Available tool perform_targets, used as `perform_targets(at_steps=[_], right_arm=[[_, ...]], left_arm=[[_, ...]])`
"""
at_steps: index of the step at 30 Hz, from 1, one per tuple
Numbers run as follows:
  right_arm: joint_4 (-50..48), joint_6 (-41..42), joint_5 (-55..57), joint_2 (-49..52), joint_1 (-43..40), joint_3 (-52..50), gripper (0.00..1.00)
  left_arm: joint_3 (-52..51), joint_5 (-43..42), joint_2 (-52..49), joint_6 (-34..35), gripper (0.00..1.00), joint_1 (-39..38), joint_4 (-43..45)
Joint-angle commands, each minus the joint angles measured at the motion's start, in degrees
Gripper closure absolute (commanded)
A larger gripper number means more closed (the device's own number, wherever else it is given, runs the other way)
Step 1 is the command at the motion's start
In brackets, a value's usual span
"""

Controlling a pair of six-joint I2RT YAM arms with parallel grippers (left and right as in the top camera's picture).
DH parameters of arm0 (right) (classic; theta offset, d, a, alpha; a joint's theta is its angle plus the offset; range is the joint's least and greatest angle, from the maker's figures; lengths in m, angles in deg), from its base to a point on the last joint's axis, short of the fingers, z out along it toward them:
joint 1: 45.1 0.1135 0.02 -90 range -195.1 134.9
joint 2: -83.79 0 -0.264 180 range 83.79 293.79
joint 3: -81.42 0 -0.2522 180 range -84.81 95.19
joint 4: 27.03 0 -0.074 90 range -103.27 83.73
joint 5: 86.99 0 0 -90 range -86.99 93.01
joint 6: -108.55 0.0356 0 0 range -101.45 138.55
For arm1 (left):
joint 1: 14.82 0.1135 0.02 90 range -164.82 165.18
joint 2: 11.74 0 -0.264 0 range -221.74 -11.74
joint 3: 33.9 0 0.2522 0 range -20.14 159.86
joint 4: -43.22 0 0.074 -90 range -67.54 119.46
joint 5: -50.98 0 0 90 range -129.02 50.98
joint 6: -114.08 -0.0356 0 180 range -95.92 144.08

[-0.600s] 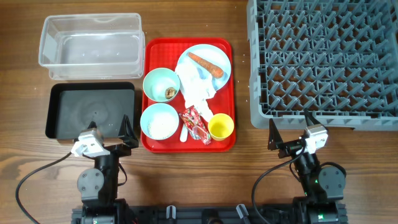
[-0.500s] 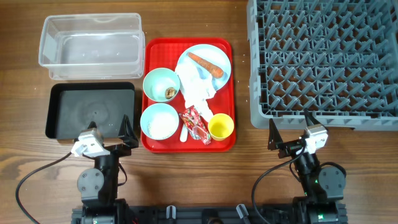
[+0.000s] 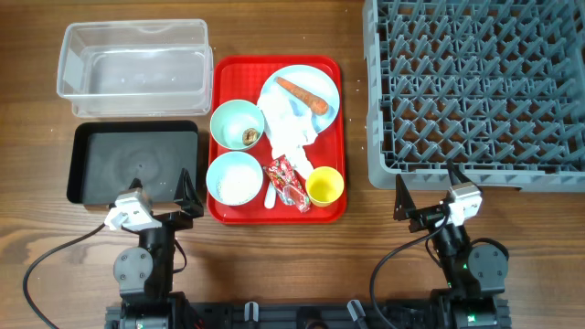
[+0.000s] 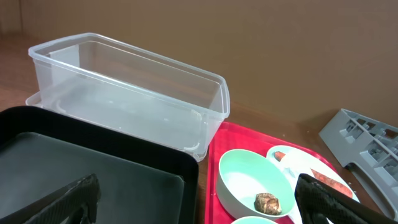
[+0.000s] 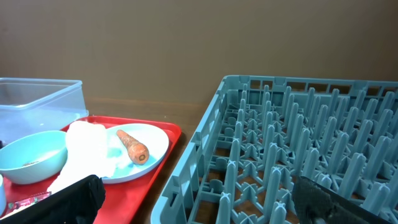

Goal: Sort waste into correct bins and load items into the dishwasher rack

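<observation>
**Both arms low in frame, nothing sorted yet**

Seen from above, the left gripper [image 3: 163, 194] and right gripper [image 3: 425, 189] sit at the bottom of the frame, fingers spread wide, holding nothing. At centre a red tray [image 3: 219, 68] carries everything. A plate [image 3: 324, 78] at its upper right bears the carrot [image 3: 303, 94] and napkin [image 3: 291, 128]. To the left is a bowl [image 3: 227, 117] holding a scrap [image 3: 249, 136]. Below it is a second bowl [image 3: 213, 174] of rice [image 3: 234, 179]. The wrapper [image 3: 288, 183] touches the spoon [image 3: 271, 196] and sits just beside the cup [image 3: 324, 186].

The tub [image 3: 132, 68], upper left, the black bin [image 3: 132, 160] below it and the rack [image 3: 475, 82], right, hold nothing.

Crowding is the likely trouble. Fingers closing on the wrapper could catch the spoon or knock the cup. Tilting the rice bowl short of a bin would scatter grains. The napkin drapes past the plate, so lifting the plate could drag it.
</observation>
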Motion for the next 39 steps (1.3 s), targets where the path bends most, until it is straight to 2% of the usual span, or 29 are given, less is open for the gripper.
perform_targets(at_steps=[1, 32, 35, 37, 39], right_arm=[[-0.11, 0.13, -0.76, -0.24, -0.20, -0.07, 0.00], [-1.46, 0.20, -0.81, -0.24, -0.20, -0.07, 0.00], [-1.77, 0.31, 1.77, -0.24, -0.20, -0.04, 0.00], [-2.89, 3.19, 0.46, -0.24, -0.20, -0.04, 0.00], [-9.57, 4.98, 0.26, -0.24, -0.20, -0.04, 0.00]], left_arm=[[-0.26, -0.70, 0.46, -1.20, 0.00, 0.22, -0.20], [-0.26, -0.68, 0.46, -1.22, 0.00, 0.22, -0.20], [-0.26, 4.94, 0.46, -1.22, 0.00, 0.22, 2.43], [-0.24, 4.57, 0.46, -1.22, 0.00, 0.22, 5.46], [1.38, 1.60, 0.46, -1.22, 0.00, 0.22, 9.01]])
